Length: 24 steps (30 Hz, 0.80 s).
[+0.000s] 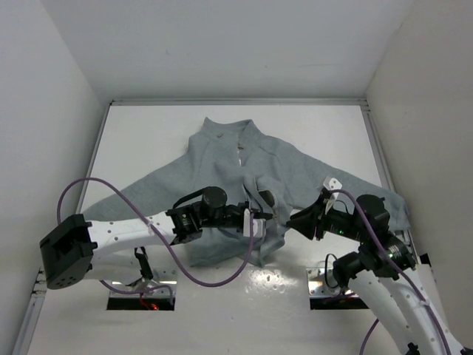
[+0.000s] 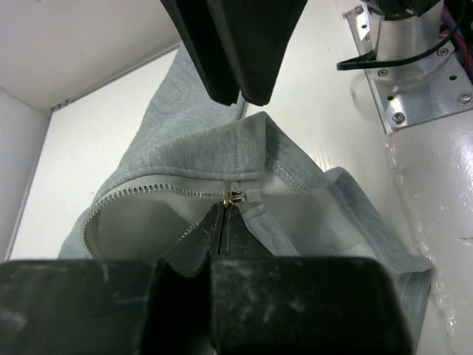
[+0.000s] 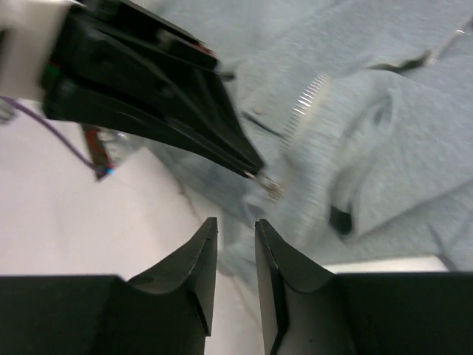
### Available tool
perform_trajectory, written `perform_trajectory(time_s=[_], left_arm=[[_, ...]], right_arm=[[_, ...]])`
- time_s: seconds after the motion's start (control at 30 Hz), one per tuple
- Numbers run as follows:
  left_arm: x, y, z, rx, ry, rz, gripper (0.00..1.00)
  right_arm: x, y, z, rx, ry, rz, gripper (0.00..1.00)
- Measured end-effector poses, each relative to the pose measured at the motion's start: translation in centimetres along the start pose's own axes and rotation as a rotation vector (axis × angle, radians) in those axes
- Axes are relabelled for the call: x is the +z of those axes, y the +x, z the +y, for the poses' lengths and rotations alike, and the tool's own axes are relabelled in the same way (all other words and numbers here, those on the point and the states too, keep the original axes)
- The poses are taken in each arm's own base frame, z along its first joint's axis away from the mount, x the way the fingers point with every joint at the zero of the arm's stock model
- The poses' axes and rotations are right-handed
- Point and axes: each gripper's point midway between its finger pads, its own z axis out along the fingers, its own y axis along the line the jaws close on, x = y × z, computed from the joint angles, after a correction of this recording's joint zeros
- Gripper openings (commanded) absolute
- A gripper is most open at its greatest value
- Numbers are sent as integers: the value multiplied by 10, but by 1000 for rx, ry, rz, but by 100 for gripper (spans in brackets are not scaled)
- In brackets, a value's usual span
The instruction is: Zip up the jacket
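Grey fleece jacket (image 1: 295,166), sleeves outspread, pale zipper (image 2: 170,190) parted.

The top external camera is looking down from above and behind the arm bases, facing the far edge of the table (image 1: 332,126) and taking in the whole jacket (image 1: 244,159) from well back. The left wrist camera is sitting close behind the left gripper (image 2: 224,216), looking along its fingers toward the table's near right corner, where the right arm's base plate (image 2: 421,81) is showing. The right wrist camera is looking, blurred, past the right gripper (image 3: 235,225) toward the table's left side. All three views are sharing the jacket's lower front around the zipper slider (image 2: 238,197), near the middle of the near edge.
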Motion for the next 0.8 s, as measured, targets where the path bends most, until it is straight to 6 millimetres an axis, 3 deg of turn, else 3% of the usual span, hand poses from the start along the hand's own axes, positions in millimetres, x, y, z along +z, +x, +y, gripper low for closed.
perform_trajectory(time_s=[0.1, 0.3, 0.43, 0.6, 0.8], left_arm=[[9, 2, 3, -31, 6, 6, 0], [15, 6, 18, -108, -37, 13, 0], [18, 9, 20, -158, -51, 17, 0], [18, 9, 37, -215, -95, 19, 0], [17, 11, 43, -262, -119, 23, 0]], right_arm=[[2, -8, 12, 35, -66, -27, 25], [9, -15, 24, 128, -149, -48, 35], [22, 7, 13, 259, -130, 1, 43], [39, 42, -8, 409, -59, 59, 45], [50, 50, -25, 481, 9, 45, 45]])
